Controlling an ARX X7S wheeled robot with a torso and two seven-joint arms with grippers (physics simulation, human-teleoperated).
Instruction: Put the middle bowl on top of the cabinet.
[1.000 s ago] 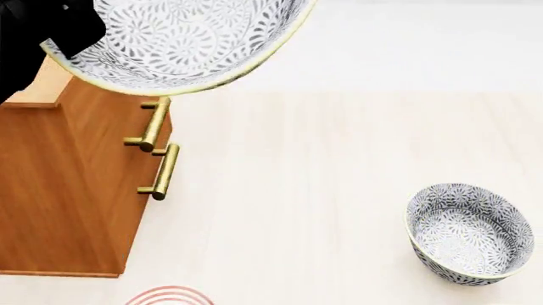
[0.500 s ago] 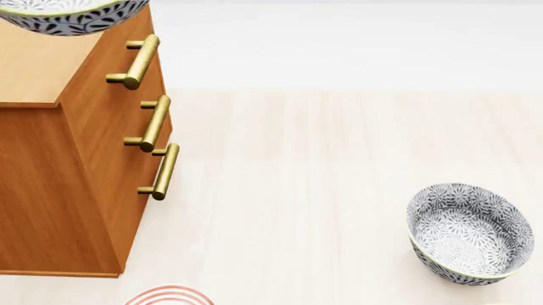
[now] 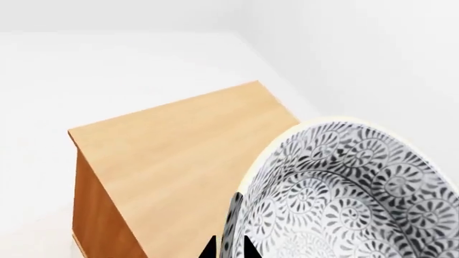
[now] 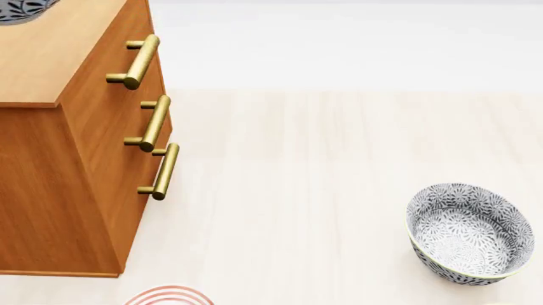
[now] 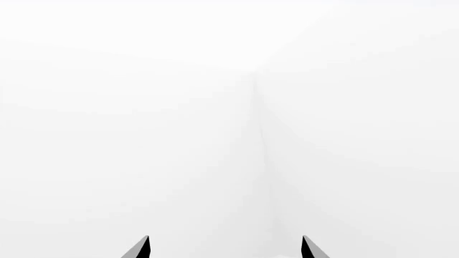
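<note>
Two grippers are showing: the left gripper (image 3: 229,248) is pinching the middle bowl's (image 3: 344,193) rim, holding it tilted above the cabinet (image 4: 60,57) top. Right of it, the right gripper (image 5: 225,248) is hanging wide open, holding nothing.

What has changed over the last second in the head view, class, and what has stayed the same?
The middle bowl, clamped by the left gripper, moved from filling the view's top toward its far-left corner, above the cabinet top, uncovering the upper handle. The other bowl and plate stayed put.
</note>
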